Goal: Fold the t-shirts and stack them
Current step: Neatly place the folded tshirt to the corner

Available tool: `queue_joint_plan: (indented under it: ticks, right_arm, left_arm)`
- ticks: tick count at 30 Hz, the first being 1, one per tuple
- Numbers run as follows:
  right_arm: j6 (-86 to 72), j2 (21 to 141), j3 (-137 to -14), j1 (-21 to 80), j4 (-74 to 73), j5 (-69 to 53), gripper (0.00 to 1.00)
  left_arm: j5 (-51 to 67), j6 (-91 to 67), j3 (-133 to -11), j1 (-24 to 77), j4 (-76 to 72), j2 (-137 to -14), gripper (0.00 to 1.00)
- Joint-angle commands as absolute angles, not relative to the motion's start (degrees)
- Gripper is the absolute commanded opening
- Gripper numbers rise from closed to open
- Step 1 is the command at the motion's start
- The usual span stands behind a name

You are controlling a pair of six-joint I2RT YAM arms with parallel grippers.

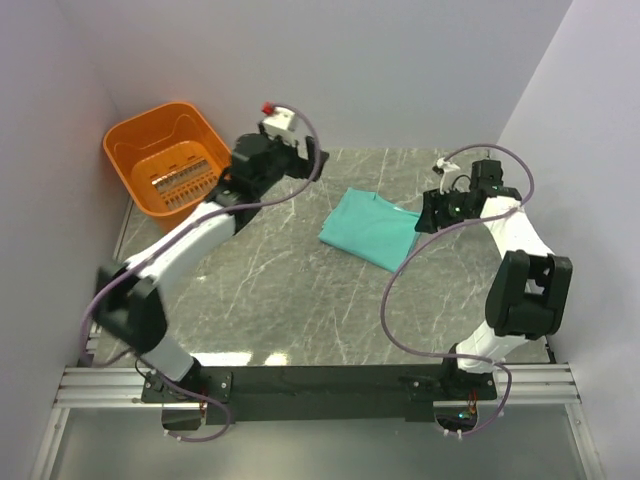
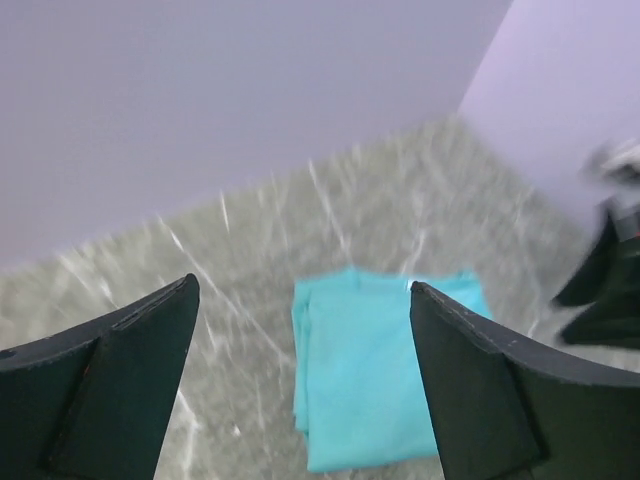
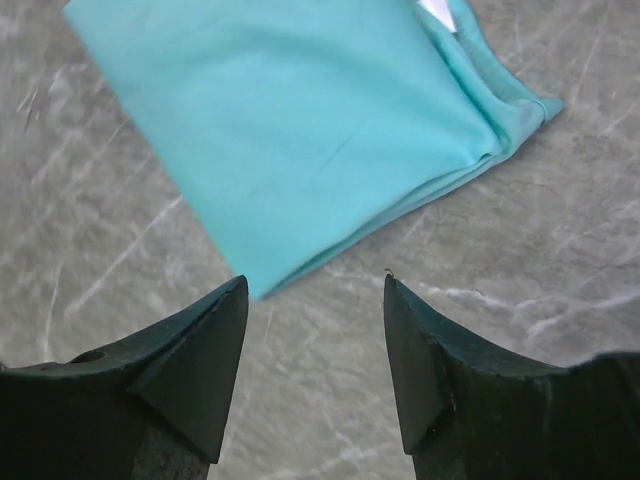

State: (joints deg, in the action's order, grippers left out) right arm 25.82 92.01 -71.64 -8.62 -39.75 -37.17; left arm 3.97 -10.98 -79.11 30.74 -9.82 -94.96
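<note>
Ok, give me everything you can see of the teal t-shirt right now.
The t-shirt is plain teal-green soft cloth, folded into a compact rectangle with layered edges stacked along one side and a small white label peeking out at one corner. It lies flat on the grey marbled table, right of centre. The right tool hangs open at its edge, holding nothing.

Soft, bright, even light casts faint shadows, white glare marks the near edge of the desk [image 1: 300, 300], and the left wrist view shows the t-shirt [image 2: 370, 380] blurred.
</note>
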Motion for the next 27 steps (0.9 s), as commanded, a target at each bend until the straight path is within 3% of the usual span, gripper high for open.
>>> queue_joint_plan:
  ticks: [1, 16, 23, 27]
  right_arm:
    - [12.5, 94.9, -70.2, -7.4, -28.0, -32.5, 0.64]
    - [-3.2, 108.3, -68.5, -3.6, -24.5, -29.4, 0.67]
    - [-5.3, 109.5, -68.6, -3.2, -25.6, -25.7, 0.65]
    - [-5.4, 109.3, -68.2, -3.2, -26.3, -24.0, 0.58]
  left_arm:
    - [0.5, -8.4, -73.6, 30.9, -10.2, -86.9, 0.92]
    - [-4.0, -4.0, -43.0, 30.9, 6.7, -47.9, 0.93]
    - [-4.6, -5.0, -37.7, 30.9, 3.5, -40.8, 0.97]
    - [-3.9, -5.1, -38.1, 30.9, 4.7, -41.8, 0.97]
